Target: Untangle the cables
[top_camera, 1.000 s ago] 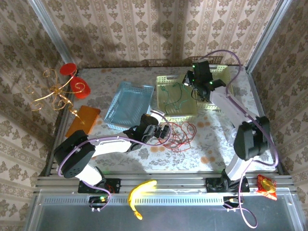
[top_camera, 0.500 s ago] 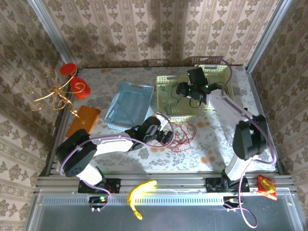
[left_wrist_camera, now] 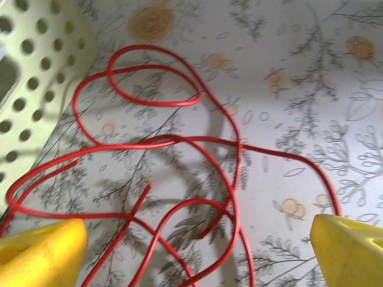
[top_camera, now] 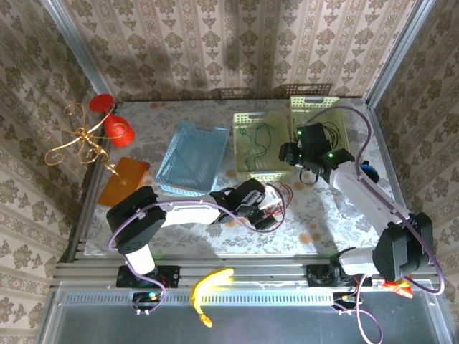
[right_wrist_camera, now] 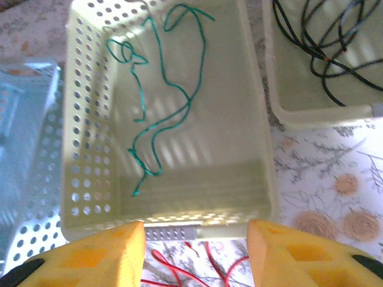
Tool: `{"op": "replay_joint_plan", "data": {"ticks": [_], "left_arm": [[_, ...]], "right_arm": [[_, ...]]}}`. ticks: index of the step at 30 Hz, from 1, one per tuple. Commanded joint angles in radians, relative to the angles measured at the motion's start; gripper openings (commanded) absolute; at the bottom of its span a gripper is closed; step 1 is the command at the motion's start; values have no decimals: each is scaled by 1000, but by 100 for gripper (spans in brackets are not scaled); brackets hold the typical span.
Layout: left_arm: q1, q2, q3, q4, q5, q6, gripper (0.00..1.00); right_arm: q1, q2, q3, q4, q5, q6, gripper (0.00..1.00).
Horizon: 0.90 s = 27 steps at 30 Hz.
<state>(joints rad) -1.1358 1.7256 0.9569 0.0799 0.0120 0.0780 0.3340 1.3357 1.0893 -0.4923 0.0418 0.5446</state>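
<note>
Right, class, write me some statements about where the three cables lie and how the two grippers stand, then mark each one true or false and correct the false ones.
1. The green cable lies inside a pale green basket. True.
2. The black cable lies in the same basket as the green one. False: it is in a second basket beside it.
3. The red cable lies on the table. True.
4. The left gripper has its jaws shut on the red cable. False: its jaws stand wide open above the red loops.
5. The right gripper has its jaws open. True.
</note>
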Motion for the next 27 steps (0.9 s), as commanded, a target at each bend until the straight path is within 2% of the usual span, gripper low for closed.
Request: {"op": "replay_joint_plan", "data": {"ticks": [1, 8, 14, 18, 20, 21, 24, 27], "left_arm": [[-12, 5, 31, -75, 1, 79, 96], [-13, 47, 114, -162, 93, 172, 95], [-13, 104, 183, -213, 174, 195, 95], [-19, 179, 242, -258, 187, 184, 91], [-33, 220, 276, -298, 159, 195, 89], [-44, 237, 287, -322, 133, 207, 85], [-62, 242, 281, -329, 63, 216, 41], [-65, 204, 244, -293, -2, 208, 2]], "right_arm": [[1, -45, -27, -30, 42, -11, 49], [0, -49, -24, -38, 55, -20, 49], [0, -45, 5, -85, 71, -51, 48], [-7, -50, 2, -92, 74, -60, 48], [-11, -51, -2, -96, 72, -56, 48], [-14, -53, -3, -97, 69, -55, 48], [-18, -65, -19, -89, 69, -46, 48], [-22, -79, -38, -79, 67, -36, 48]]}}
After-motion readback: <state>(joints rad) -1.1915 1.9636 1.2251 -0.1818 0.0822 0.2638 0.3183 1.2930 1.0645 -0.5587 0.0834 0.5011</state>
